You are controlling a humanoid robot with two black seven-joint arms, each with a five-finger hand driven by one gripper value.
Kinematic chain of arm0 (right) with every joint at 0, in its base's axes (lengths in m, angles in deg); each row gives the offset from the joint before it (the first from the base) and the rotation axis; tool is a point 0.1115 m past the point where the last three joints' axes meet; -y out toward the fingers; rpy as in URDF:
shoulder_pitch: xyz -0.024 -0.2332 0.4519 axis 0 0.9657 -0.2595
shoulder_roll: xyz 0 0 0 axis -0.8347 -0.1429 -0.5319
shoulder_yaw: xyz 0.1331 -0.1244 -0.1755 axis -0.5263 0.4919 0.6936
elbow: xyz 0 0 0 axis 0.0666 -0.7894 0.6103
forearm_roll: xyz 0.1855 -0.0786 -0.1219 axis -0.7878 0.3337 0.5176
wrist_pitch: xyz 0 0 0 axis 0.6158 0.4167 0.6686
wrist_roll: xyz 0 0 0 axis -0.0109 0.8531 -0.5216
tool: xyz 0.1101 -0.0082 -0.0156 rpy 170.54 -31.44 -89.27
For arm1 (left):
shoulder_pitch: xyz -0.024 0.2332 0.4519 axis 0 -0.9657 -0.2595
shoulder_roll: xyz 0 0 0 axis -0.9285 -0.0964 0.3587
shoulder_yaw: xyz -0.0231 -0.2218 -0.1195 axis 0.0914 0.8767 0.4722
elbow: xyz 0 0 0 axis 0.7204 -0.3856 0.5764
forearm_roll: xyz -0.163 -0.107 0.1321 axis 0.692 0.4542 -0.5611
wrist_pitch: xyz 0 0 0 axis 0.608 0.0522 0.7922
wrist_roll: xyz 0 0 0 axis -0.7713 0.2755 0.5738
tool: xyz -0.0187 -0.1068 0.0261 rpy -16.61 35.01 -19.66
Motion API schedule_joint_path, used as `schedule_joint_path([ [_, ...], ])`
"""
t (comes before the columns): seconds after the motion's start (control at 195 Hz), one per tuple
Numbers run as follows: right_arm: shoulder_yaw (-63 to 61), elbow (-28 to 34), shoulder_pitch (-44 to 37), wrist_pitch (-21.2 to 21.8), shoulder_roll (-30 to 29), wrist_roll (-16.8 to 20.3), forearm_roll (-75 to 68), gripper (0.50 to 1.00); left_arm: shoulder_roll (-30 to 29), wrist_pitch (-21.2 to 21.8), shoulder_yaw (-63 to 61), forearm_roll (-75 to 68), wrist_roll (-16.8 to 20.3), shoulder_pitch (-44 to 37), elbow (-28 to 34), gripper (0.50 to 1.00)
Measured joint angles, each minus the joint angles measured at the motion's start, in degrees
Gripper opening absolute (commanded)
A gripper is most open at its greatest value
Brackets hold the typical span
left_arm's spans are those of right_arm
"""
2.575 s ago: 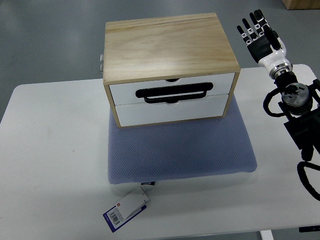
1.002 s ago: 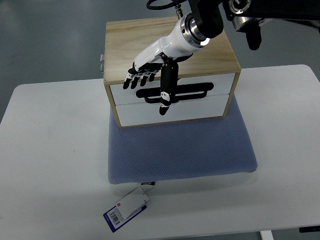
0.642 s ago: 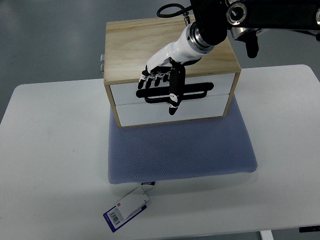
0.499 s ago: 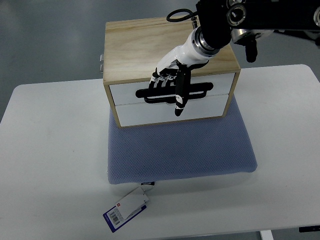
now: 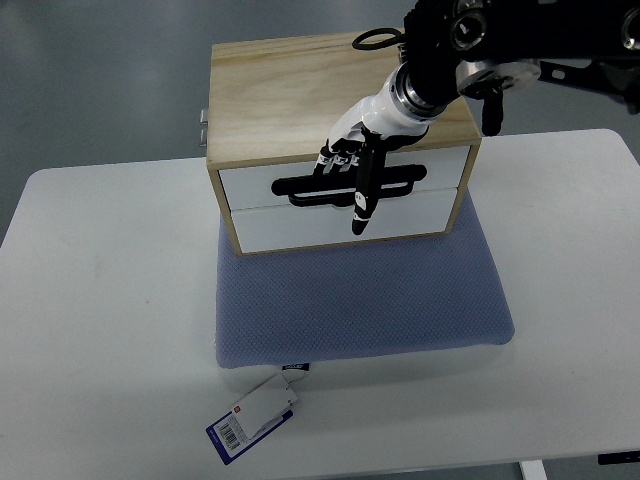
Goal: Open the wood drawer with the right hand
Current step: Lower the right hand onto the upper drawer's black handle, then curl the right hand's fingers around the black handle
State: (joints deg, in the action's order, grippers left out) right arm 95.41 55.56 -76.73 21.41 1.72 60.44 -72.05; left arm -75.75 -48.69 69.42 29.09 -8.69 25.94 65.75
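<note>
Drawer [image 5: 345,186]: right hand [image 5: 355,160], fingers seemingly hooked into the handle [image 5: 300,190] beneath; seat them fully, then pull straight out.

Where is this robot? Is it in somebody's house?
Probably not a house; it looks more like a lab or test room. A plain white table stands on a bare grey floor, and the only things on it are a wooden drawer box, a blue mat and a small white-and-blue carton.

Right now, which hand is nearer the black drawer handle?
Right. The right hand reaches over the wooden box, fingers at the black handle on the drawer front, thumb pointing down across it. The left hand is not in view.
</note>
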Motion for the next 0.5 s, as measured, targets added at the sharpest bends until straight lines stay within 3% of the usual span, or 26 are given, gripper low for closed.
schedule_joint_path([
  [0.499,1.04,-1.26,2.37,-0.80,-1.37,-0.03,2.56,0.944,0.00,0.00,0.00,0.00,0.00,0.01,0.00,1.000],
])
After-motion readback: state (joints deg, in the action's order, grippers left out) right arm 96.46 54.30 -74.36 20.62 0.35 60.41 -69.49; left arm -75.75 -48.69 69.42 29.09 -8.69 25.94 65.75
